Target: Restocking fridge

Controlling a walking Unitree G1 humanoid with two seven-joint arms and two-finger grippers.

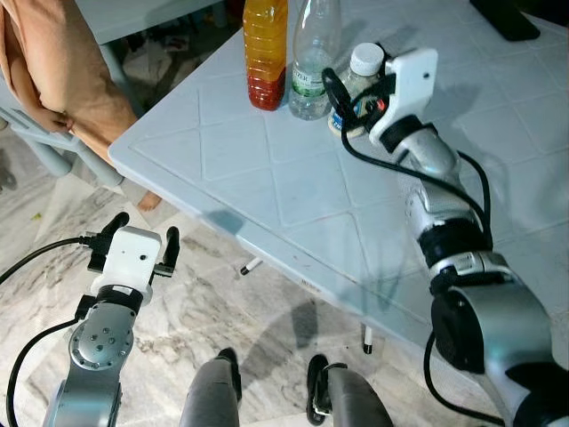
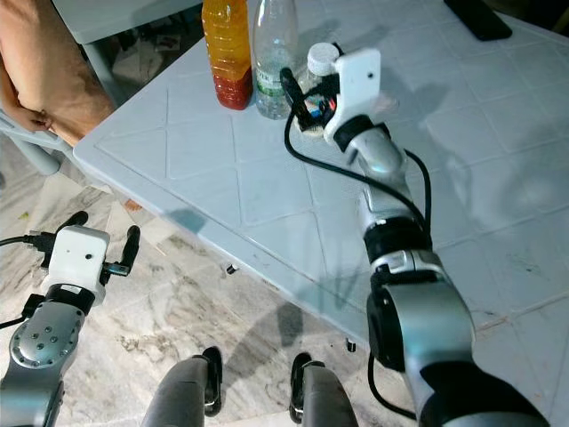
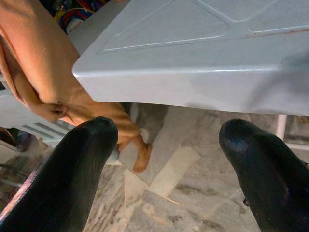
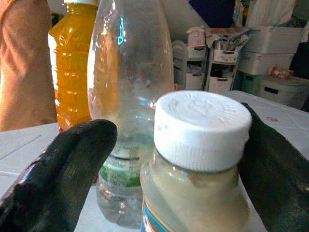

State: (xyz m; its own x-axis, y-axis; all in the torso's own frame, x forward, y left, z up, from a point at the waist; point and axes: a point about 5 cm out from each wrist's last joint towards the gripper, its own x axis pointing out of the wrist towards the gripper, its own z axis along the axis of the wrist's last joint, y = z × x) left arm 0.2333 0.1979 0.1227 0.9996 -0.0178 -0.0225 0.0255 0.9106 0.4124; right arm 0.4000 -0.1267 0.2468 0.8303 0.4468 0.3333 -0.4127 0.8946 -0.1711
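A small bottle (image 1: 365, 60) with a white cap and pale liquid stands on the light blue table (image 1: 267, 178), next to a clear water bottle (image 1: 313, 62) and an orange juice bottle (image 1: 265, 53). My right gripper (image 1: 356, 73) reaches over the table and straddles the small bottle. In the right wrist view the white cap (image 4: 200, 128) sits between the black fingers (image 4: 63, 169), close to one and with a gap to the other, so this gripper is open. My left gripper (image 1: 147, 225) hangs open and empty over the floor below the table's near corner.
A person (image 1: 62, 71) in orange sits at the table's left corner, with a bare foot (image 3: 140, 162) on the marble floor. A dark flat object (image 1: 502, 18) lies at the table's far right. Table legs (image 1: 367, 338) stand near my feet (image 1: 227, 365).
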